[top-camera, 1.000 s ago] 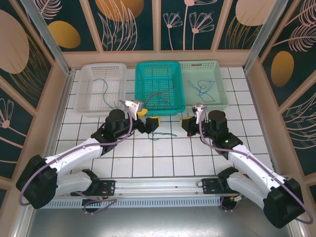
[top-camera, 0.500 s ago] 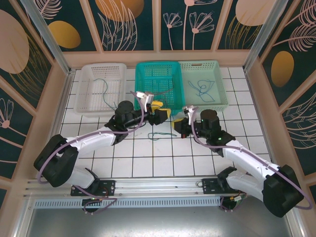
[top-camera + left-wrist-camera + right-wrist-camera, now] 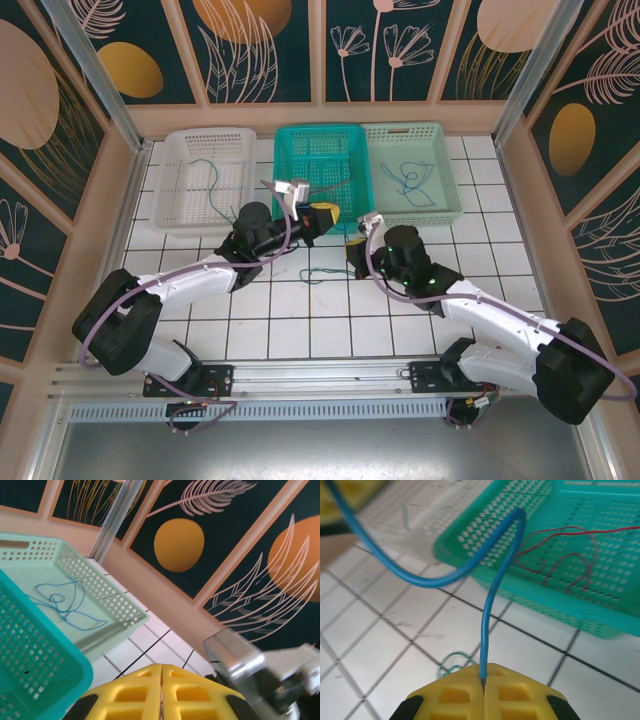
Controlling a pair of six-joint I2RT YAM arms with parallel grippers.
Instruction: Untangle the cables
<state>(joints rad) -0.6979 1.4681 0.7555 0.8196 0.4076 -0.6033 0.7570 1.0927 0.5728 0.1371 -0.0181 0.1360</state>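
Pinching a blue cable (image 3: 484,630), the right hand (image 3: 483,684) hovers — left hand (image 3: 161,680) seemingly closed.

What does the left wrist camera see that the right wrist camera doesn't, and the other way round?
Left wrist: the pale green basket with a looped blue wire inside. Right wrist: a blue cable pinched in the right gripper, red cables, a green cable on the tiles. Both: the teal basket and closed yellow fingers.

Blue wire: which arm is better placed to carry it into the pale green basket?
Right, probably. The right gripper is shut on the thin blue wire, and the pale green perforated plastic basket lies on that arm's side. The left gripper is shut too, but its catch is unclear.
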